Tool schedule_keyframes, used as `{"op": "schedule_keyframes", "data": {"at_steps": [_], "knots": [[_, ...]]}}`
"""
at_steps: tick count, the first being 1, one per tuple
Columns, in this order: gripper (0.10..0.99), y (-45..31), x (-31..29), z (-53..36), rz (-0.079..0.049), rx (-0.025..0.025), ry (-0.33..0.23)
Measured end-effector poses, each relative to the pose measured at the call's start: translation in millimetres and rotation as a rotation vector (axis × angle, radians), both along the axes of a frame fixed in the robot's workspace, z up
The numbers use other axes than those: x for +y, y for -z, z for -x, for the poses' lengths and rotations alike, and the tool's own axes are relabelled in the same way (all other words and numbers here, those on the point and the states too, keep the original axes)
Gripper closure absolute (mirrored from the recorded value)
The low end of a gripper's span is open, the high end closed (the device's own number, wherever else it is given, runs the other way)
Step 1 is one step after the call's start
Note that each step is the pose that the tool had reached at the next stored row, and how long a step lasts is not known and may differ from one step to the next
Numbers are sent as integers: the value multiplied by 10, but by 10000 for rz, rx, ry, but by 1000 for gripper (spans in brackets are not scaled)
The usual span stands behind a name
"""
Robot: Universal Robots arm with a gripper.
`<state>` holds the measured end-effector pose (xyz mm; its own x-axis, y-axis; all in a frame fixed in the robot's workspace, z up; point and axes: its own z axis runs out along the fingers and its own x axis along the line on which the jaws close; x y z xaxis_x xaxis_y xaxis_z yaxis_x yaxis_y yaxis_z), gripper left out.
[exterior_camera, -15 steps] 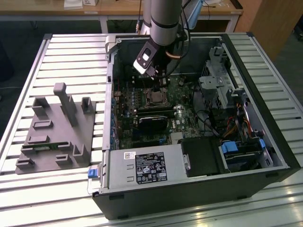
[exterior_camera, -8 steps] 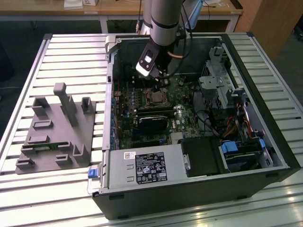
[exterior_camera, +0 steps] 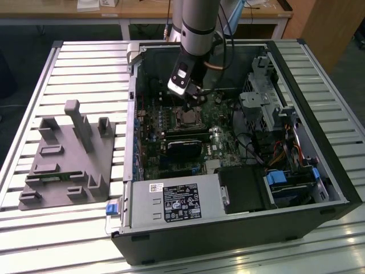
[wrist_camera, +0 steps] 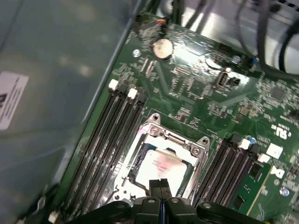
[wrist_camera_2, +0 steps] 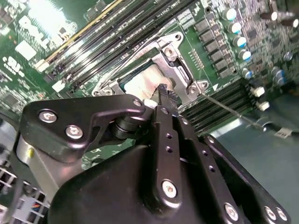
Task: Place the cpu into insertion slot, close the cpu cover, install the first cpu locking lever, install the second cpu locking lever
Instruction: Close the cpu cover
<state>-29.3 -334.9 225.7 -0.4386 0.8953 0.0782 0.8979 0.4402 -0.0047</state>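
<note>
Hanging over cpu in insertion slot, gripper clenched, empty; computer case on slatted metal table; wooden benches behind.

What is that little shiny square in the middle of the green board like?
The cpu is a small flat square with a pale, dull metal face that catches the light. It lies flat in the insertion slot, ringed by silver metal, on the green circuit board between rows of long black slots. The gripper hangs right over one edge, jaws together; whether it touches the chip cannot be told.
</note>
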Motion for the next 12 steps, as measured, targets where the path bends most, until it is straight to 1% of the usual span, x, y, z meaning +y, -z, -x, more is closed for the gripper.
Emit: {"op": "schedule_keyframes", "data": {"at_steps": [9, 10, 11, 12], "knots": [[980, 8, 0, 0, 0, 0, -1646], [980, 10, 0, 0, 0, 0, -2007], [980, 10, 0, 0, 0, 0, -2185], [980, 12, 0, 0, 0, 0, -2545]]}}
